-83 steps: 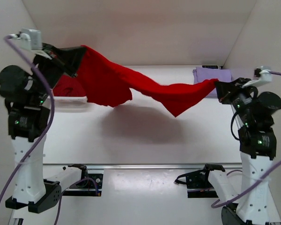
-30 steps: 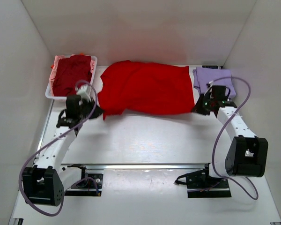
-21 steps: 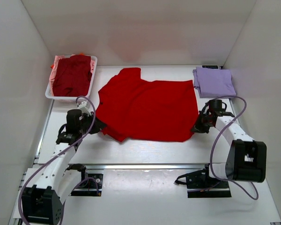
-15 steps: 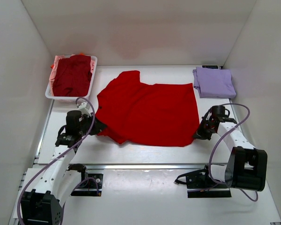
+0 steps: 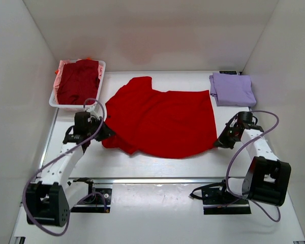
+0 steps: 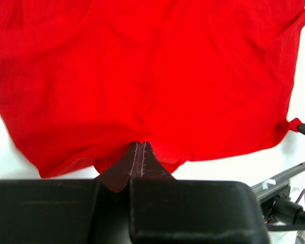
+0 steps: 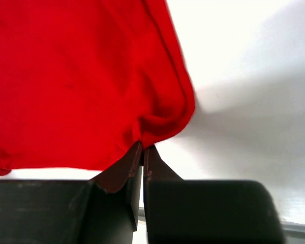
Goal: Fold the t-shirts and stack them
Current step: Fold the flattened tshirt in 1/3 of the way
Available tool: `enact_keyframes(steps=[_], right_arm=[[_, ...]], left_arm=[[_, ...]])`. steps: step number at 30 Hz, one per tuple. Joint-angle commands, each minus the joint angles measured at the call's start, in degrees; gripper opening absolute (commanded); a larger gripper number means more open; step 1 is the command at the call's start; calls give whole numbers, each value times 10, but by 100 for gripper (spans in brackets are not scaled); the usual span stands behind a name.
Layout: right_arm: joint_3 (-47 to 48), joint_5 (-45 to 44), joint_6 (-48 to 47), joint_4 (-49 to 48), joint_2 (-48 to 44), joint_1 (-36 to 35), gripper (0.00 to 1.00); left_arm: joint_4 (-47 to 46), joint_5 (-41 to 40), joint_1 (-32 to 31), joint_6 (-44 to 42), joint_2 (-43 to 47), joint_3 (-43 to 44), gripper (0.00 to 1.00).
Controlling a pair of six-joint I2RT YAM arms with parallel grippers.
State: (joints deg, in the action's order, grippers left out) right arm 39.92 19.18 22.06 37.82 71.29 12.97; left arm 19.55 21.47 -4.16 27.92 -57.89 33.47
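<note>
A bright red t-shirt lies spread on the white table, a little rumpled at its near left corner. My left gripper is shut on the shirt's left edge; in the left wrist view the fingertips pinch the red cloth. My right gripper is shut on the shirt's near right corner; in the right wrist view the fingertips pinch a bunched fold of red cloth. A folded pale lavender t-shirt lies at the far right. Dark maroon and pink shirts lie in the basket.
A white plastic basket stands at the far left and holds the maroon and pink shirts. White walls enclose the table on three sides. A metal rail runs along the near edge, by the arm bases.
Both grippers brought the red shirt down from mid-air and drew it toward the near edge, spreading it flat. Over the last half second the right gripper moved slightly right and the left slightly back.
</note>
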Motion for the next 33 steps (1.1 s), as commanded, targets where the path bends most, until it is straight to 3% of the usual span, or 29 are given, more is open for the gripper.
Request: enact_keyframes(steps=[1, 24, 33], right_arm=[[59, 30, -8, -8, 32, 7, 1], [246, 60, -2, -49, 278, 18, 0], [295, 54, -2, -38, 308, 13, 0]], left_arm=[[-30, 1, 6, -2, -40, 65, 0], [-92, -1, 17, 10, -361, 286, 0], [-94, -16, 38, 13, -366, 299, 0]])
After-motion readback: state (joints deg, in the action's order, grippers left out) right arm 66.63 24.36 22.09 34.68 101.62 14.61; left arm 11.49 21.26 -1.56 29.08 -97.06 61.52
